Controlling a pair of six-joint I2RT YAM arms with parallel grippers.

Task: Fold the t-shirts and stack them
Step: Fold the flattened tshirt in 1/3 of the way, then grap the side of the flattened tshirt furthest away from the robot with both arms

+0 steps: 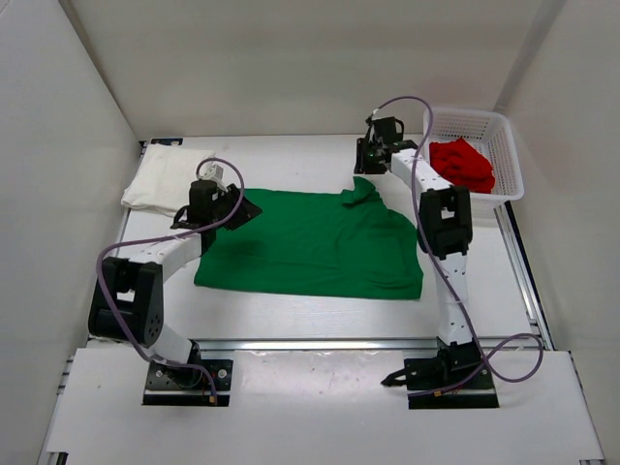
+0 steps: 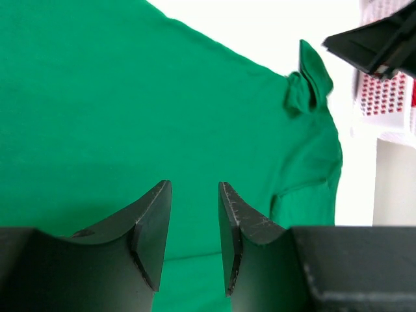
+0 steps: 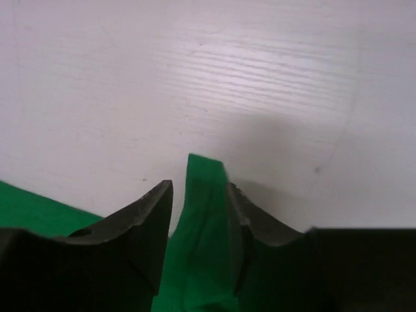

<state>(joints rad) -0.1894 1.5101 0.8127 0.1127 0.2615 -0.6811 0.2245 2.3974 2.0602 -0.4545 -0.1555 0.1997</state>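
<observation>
Right tool (image 3: 198,188) astride raised green t-shirt (image 1: 310,247) sleeve (image 3: 205,175), grip uncertain; left tool (image 2: 195,188) parted, empty. Risk: sleeve snags on tool, dragging cloth askew

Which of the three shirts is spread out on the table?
The green shirt; the white shirt lies folded, the red shirt sits crumpled in the basket.

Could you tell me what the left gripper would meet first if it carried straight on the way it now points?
Most likely the green t-shirt: the left gripper points at its spread cloth, jaws apart with nothing between them. How far above the cloth it hangs is hard to tell.
</observation>
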